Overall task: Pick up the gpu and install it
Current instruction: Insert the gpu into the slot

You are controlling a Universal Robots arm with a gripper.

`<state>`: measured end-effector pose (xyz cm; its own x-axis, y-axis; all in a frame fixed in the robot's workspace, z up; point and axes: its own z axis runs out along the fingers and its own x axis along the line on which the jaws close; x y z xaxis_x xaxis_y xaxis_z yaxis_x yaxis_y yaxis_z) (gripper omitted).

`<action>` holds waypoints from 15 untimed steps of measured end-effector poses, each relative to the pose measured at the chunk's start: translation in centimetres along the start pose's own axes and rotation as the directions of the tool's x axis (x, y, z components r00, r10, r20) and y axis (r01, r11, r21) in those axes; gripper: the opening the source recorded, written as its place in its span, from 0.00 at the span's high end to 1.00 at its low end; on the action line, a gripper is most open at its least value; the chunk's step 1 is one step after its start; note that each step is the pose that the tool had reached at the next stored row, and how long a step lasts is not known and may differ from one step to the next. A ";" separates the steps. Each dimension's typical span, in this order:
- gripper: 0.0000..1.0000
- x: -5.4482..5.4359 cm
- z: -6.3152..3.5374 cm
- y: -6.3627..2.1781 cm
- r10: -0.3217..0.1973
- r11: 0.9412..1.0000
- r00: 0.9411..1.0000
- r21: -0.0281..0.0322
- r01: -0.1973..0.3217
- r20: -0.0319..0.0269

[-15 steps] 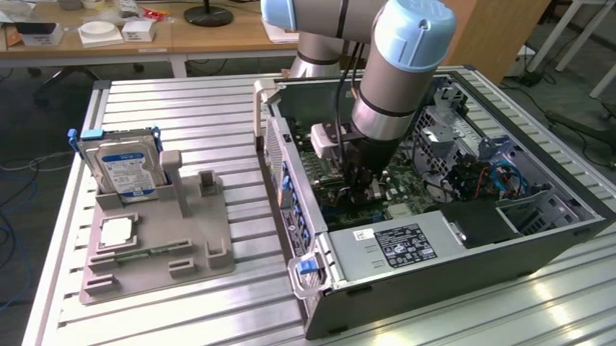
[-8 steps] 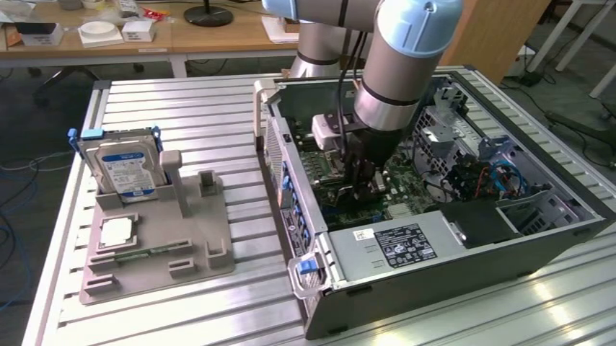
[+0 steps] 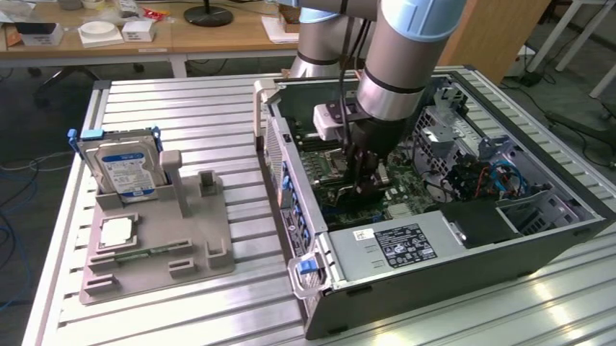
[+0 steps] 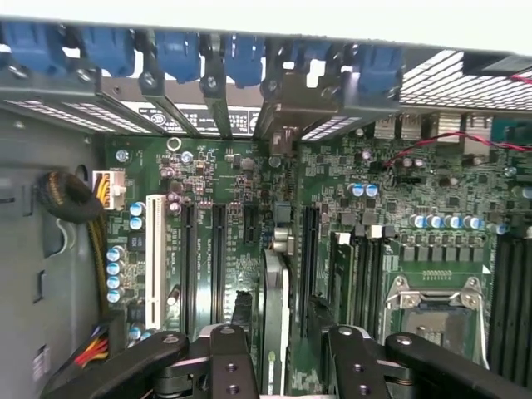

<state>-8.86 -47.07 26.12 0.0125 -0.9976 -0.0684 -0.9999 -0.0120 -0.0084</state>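
Observation:
The gpu (image 4: 275,307) stands on edge in a motherboard slot inside the open computer case (image 3: 462,263), its metal bracket end reaching the rear slot wall. My gripper (image 4: 287,341) hangs straight over the card with the jaws open. One black finger (image 4: 229,353) is on each side of the card, and a gap shows between each finger and the card. In the exterior view the gripper (image 3: 364,186) reaches down into the case, low over the motherboard (image 3: 409,191), and hides the card.
On the exterior view's left a grey fixture tray (image 3: 192,252) holds an upright hard drive (image 3: 120,167), a processor chip (image 3: 115,231) and a memory stick (image 3: 144,252). Blue slot latches (image 4: 179,50), cables (image 4: 71,199) and the processor socket (image 4: 432,312) surround the card.

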 end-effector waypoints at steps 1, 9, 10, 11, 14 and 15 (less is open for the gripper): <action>0.60 0.0 -0.25 0.00 0.000 1.000 1.000 0.001 0.000 0.000; 0.60 -0.1 -1.75 -0.01 0.000 1.000 1.000 0.004 0.000 0.000; 0.60 -0.1 -1.74 -0.01 0.000 1.000 1.000 0.004 0.000 0.000; 0.62 -0.1 -1.74 -0.02 0.000 1.000 1.000 0.004 0.000 0.000; 0.68 -0.1 -1.75 -0.01 0.000 1.000 1.000 0.004 0.000 0.000; 0.74 -0.1 -1.75 -0.01 0.000 1.000 1.000 0.004 0.000 0.000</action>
<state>-8.86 -47.07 27.87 0.0128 -0.9976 -0.0683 -0.9998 -0.0120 -0.0127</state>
